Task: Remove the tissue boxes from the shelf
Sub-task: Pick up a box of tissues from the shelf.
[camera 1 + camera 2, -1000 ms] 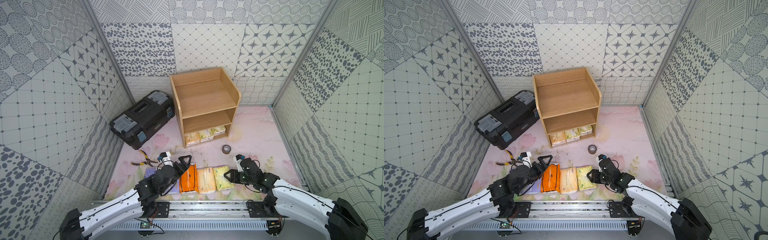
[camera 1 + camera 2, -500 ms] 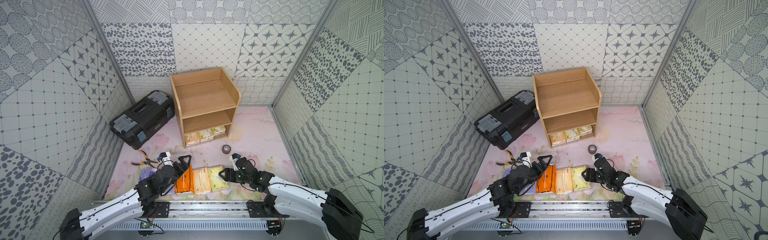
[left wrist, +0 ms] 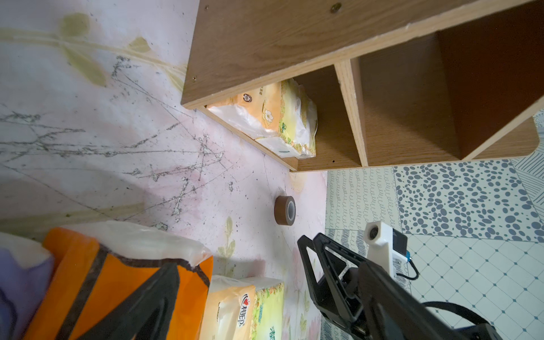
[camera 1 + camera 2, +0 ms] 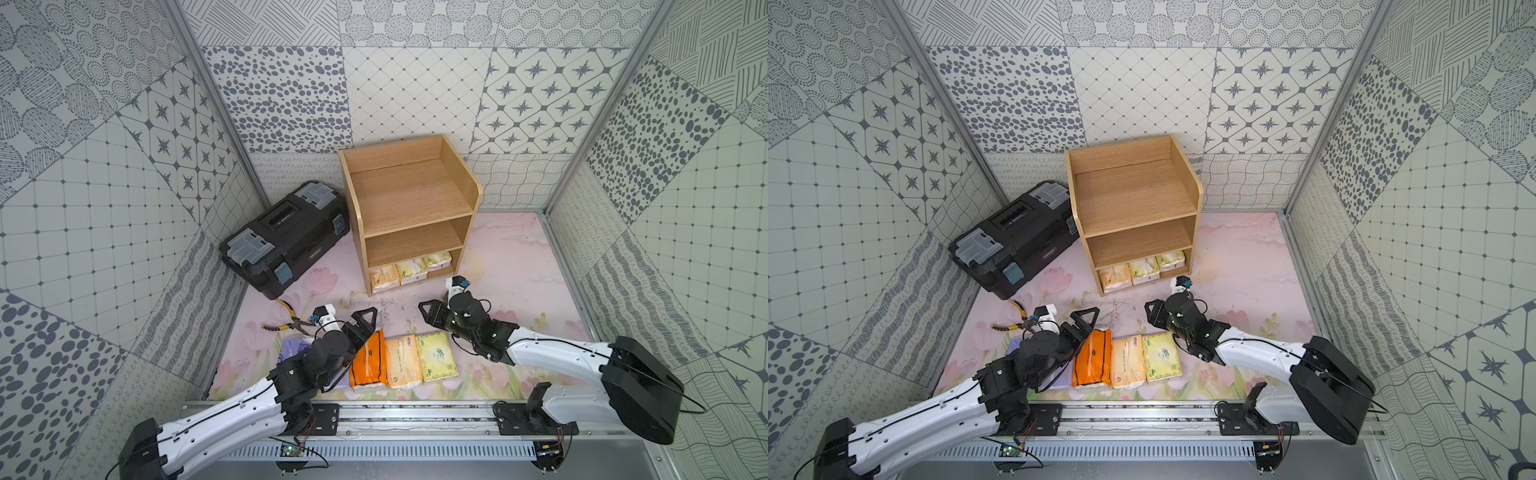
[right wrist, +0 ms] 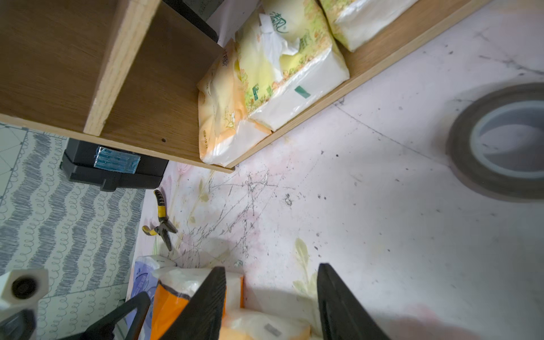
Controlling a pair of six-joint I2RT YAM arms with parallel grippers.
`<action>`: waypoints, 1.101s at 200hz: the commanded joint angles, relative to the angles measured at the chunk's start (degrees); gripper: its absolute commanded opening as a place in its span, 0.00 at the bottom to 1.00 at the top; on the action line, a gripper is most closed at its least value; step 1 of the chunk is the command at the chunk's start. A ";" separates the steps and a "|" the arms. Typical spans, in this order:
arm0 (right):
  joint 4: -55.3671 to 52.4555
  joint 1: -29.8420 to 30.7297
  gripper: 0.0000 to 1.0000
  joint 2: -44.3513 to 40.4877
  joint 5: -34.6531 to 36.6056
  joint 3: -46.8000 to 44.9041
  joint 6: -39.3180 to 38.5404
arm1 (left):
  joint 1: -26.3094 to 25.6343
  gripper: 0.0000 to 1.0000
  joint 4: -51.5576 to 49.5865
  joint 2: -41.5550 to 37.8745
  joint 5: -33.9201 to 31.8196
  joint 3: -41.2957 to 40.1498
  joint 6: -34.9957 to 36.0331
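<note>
The wooden shelf [image 4: 409,216] stands at the back; its top and middle tiers are bare. Three cream and yellow-green tissue boxes [image 4: 411,270] [image 5: 282,59] [image 3: 276,123] lie in its bottom tier. On the floor near the front lie a lavender pack [image 4: 291,353], an orange one [image 4: 368,363] [image 3: 117,282], a cream one [image 4: 401,361] and a yellow-green one [image 4: 436,357] in a row. My left gripper [image 4: 361,328] [image 4: 1079,328] hangs open over the orange pack's far end. My right gripper [image 4: 430,318] [image 5: 270,306] is open and empty, above the floor between the row and the shelf.
A black toolbox [image 4: 286,239] sits left of the shelf. Yellow-handled pliers [image 4: 291,322] [image 5: 160,223] lie in front of it. A grey tape roll [image 3: 285,210] [image 5: 500,141] lies on the floor under my right wrist. Patterned walls close in on three sides.
My right gripper pushed the yellow-green pack left against the cream one, then drew away toward the shelf. The left arm has barely moved.
</note>
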 commanded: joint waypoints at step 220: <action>11.68 2.43 0.44 34.11 13.28 24.87 27.34 | 8.98 0.99 -7.25 -1.90 -3.19 4.27 3.78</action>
